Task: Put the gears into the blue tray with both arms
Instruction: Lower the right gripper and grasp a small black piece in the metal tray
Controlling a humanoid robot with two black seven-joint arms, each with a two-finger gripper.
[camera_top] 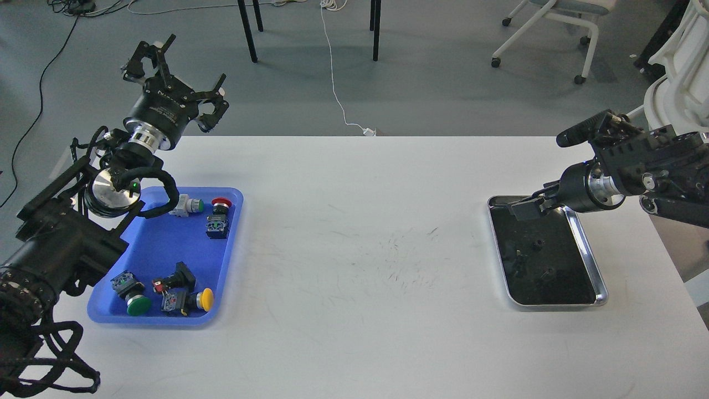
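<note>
Two tiny black gears (536, 244) (548, 271) lie on the dark bottom of the steel tray (597, 277) at the right. My right gripper (522, 209) hangs low over that tray's back-left corner, a short way behind the gears; it looks small and dark, so its fingers cannot be told apart. The blue tray (160, 244) sits at the left of the table. My left gripper (177, 77) is raised beyond the blue tray's back edge, fingers spread open and holding nothing.
Several coloured-cap push-button switches (217, 217) (188, 299) lie in the blue tray. The white table (360, 249) spans the view. Chair legs, a wheeled chair and cables are on the floor behind it.
</note>
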